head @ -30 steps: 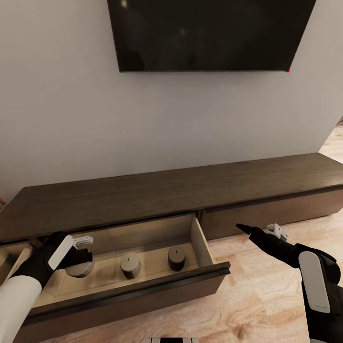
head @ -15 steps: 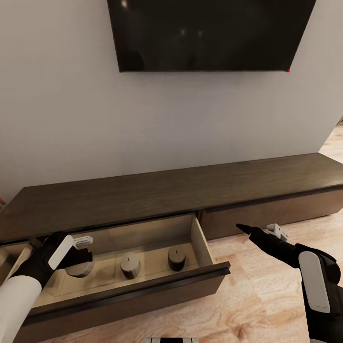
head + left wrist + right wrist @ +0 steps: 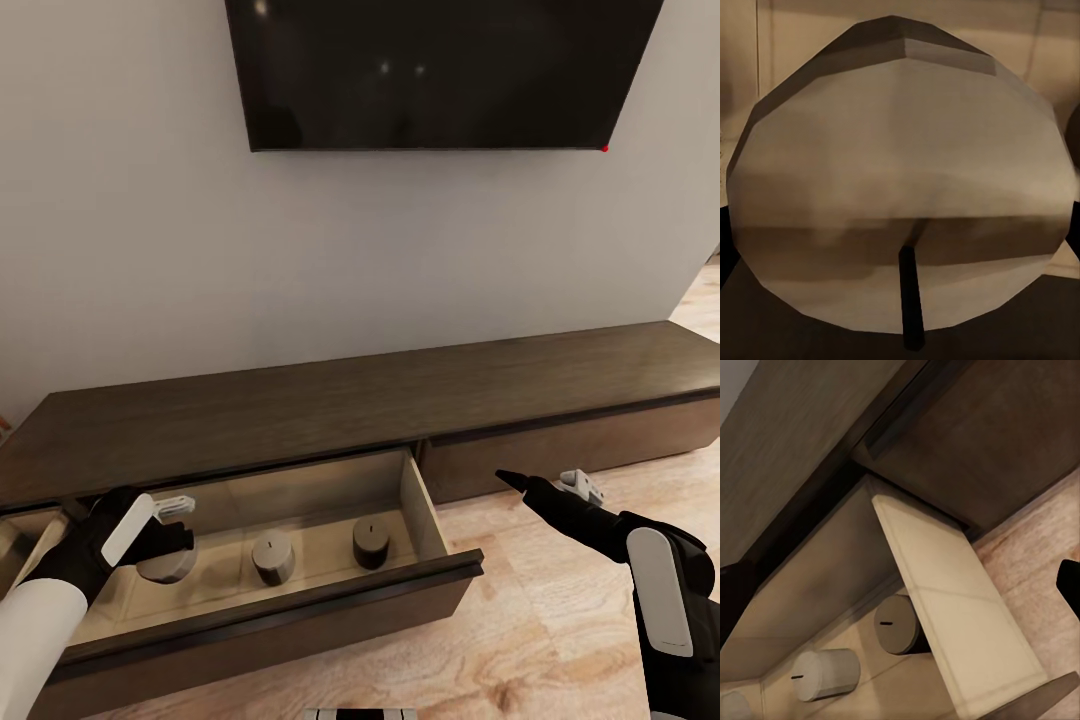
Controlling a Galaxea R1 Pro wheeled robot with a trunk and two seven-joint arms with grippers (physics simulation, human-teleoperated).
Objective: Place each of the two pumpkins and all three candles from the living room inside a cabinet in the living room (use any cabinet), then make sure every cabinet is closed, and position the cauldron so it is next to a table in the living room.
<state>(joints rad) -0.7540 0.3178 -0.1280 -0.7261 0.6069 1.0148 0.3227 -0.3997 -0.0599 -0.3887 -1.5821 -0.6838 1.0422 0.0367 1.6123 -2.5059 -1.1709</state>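
— So, what does your left tool (image 3: 165, 535) have?

— It hangs inside the open drawer (image 3: 420, 520) of the cabinet (image 3: 330, 400), a candle (image 3: 900, 187) right at its tips; whether the fingers grip it or have let go, I cannot tell; my right tool (image 3: 545, 490), outside the drawer's far end, carries nothing.

— What could go wrong?

— Lifting out carelessly may tip it; two candles (image 3: 272, 555) (image 3: 371, 541) stand just beyond, and the drawer front is close below my wrist.
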